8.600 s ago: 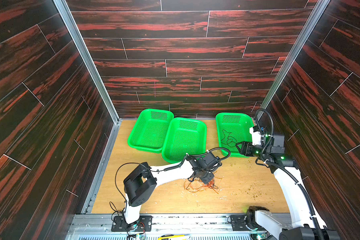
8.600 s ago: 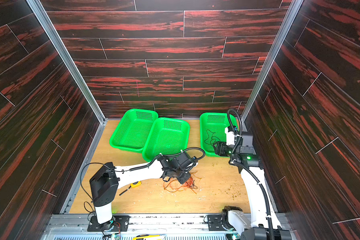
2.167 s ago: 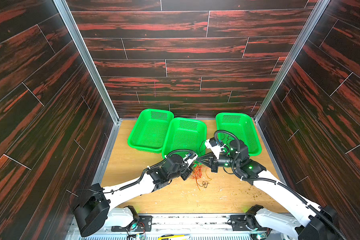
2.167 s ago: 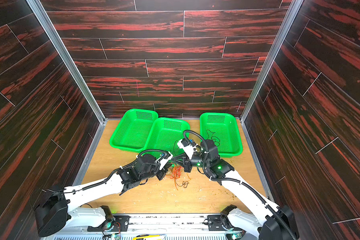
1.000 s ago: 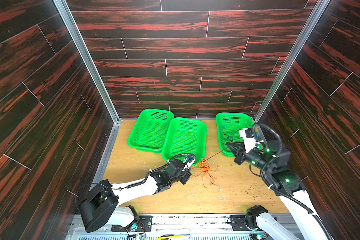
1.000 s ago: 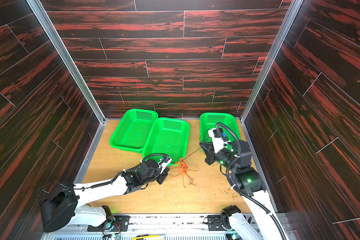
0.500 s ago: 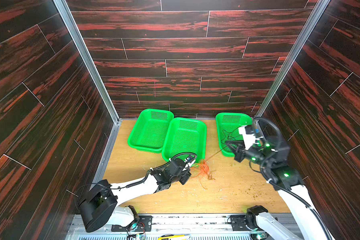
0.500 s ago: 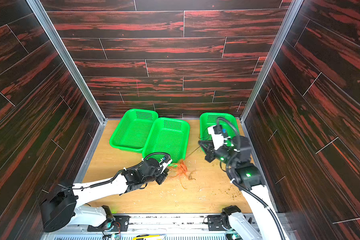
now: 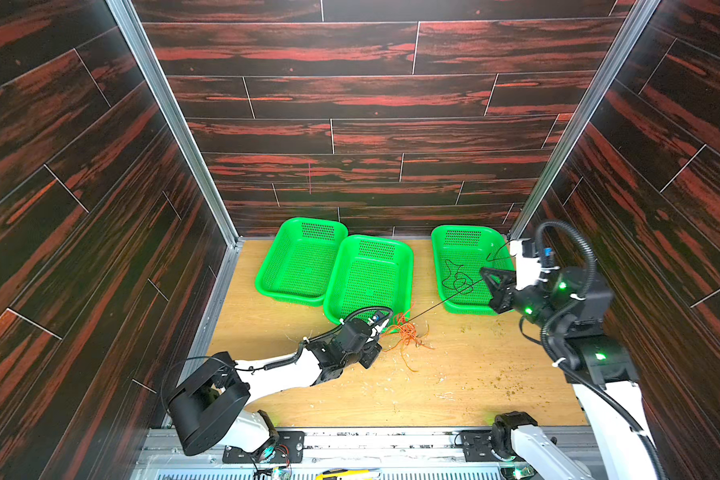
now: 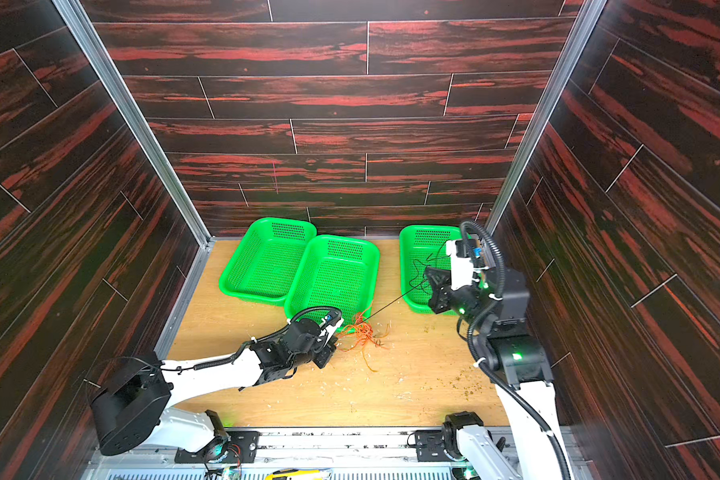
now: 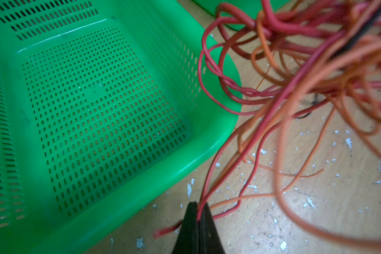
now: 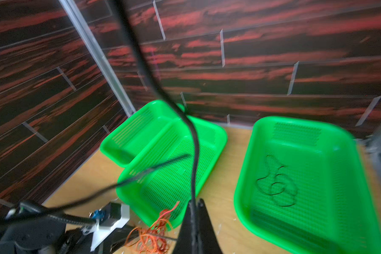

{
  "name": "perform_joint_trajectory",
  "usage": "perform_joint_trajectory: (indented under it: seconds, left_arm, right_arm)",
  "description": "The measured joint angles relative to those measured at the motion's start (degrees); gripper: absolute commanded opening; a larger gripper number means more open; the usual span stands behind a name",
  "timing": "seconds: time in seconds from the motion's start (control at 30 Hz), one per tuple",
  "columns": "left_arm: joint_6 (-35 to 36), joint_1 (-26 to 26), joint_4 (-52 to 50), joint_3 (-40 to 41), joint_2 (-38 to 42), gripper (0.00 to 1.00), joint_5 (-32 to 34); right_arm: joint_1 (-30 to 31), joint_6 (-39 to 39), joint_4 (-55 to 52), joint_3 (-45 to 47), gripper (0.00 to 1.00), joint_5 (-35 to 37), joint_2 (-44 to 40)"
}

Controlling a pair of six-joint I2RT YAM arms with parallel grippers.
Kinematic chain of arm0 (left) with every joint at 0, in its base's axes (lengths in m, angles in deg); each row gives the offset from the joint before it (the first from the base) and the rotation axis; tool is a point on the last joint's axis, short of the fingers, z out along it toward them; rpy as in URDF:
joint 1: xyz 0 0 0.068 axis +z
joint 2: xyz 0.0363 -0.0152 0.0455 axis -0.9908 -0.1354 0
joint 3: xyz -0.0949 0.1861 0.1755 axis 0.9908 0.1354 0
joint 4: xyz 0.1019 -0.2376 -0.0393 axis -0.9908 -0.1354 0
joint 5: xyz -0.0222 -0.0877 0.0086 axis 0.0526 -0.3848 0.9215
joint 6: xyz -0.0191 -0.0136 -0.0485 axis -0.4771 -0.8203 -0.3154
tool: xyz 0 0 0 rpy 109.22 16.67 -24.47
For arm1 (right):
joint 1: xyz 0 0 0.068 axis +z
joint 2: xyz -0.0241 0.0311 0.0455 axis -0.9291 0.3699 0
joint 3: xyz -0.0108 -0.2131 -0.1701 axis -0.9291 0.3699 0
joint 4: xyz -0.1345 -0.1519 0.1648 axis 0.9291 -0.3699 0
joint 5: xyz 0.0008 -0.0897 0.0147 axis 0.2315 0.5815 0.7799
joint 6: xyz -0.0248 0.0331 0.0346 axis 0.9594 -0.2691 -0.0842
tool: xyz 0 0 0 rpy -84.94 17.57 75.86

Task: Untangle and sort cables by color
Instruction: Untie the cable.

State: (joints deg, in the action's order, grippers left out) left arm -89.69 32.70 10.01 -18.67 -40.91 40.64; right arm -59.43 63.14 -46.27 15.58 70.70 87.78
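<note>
In the last second the right end effector point(image 9: 486, 275) has drawn back over the right basket point(image 9: 436, 253). The black cable point(image 9: 441, 300) pinched in it now runs taut from the red-and-orange tangle point(image 9: 408, 332), bunched on the desk point(image 9: 454, 374) at the middle basket point(image 9: 409, 266). That strand looks nearly free. Only the left wrist view shows the left end effector point(image 11: 198, 207) closed on 1 red cable point(image 11: 209, 182), anchoring the tangle. Both top views show another coiled black cable point(image 9: 454, 280) already binned.

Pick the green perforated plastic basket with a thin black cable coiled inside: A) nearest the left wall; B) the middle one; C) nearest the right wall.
C: the thin black cable lies looped on the mesh floor of the green perforated plastic basket by the right wall.
</note>
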Motion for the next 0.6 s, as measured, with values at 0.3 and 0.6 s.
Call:
perform_joint_trajectory:
  seconds: [0.3,0.6]
  left_arm:
    - [-0.04,1.77,0.35,0.76,-1.64,0.0,-0.24]
    - [-0.44,2.32,1.16,0.76,-3.74,0.0,-0.26]
  right_arm:
    - [-1.4,3.61,-5.57,-9.01,0.0,5.4,1.09]
    - [-2.89,6.25,-10.97,-17.33,0.0,7.78,6.78]
